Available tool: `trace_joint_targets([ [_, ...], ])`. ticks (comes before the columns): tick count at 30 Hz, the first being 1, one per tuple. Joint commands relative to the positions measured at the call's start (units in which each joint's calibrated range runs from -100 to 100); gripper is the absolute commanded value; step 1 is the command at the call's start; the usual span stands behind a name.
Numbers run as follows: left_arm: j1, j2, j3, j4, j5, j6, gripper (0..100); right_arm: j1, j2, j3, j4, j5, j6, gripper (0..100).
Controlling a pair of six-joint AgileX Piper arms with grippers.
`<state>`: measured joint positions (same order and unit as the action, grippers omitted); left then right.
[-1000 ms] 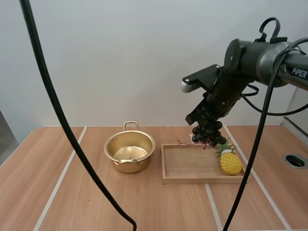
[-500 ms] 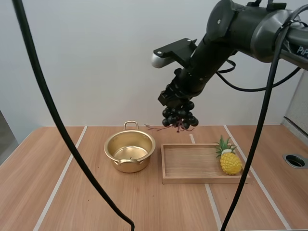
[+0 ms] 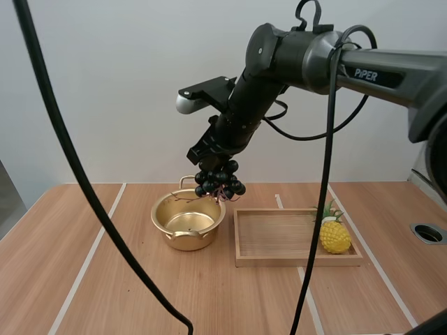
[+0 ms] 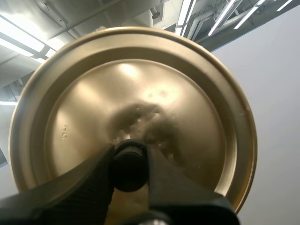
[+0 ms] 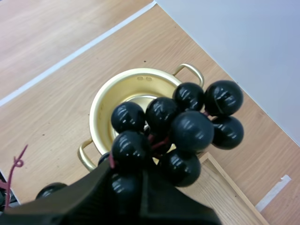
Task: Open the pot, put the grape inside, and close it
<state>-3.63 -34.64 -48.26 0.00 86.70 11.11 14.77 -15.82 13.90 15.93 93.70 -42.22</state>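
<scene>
High view: the right gripper (image 3: 211,162) pinches a bunch of glossy black round grapes (image 3: 219,181) in the air over the right rim of the open golden metal pot (image 3: 183,230). The pot stands toward the far edge of the light wooden table (image 3: 105,279). Just beside it lies a rectangular wooden tray (image 3: 300,262), with a yellow toy pineapple (image 3: 334,236) at its right edge. In the left wrist view, the left gripper (image 4: 129,161) clamps the black knob of the round golden lid (image 4: 187,103).

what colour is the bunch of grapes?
The grapes are glossy black, clearest in the right wrist view.
</scene>
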Motion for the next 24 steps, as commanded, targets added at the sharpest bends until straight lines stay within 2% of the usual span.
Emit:
trace_joint_targets([
  [1, -0.19, -0.35, -0.31, 0.00, -3.34, -0.03, 0, 0.02, 1.90, -0.53, 1.07, -3.44, -1.81, 0],
  [7, -0.19, -0.35, -0.31, 0.00, -7.71, -0.03, 0, 0.02, 7.14, -0.53, 0.94, -10.42, -3.92, 0],
  [18, -0.19, -0.35, -0.31, 0.00, -8.67, -0.03, 0, 0.41, 16.23, -0.53, 0.94, -22.60, -6.23, 0],
  [24, -0.19, -0.35, -0.31, 0.00, -8.67, -0.03, 0, 2.47, 19.66, -5.62, 0.94, -22.25, -5.69, 0],
])
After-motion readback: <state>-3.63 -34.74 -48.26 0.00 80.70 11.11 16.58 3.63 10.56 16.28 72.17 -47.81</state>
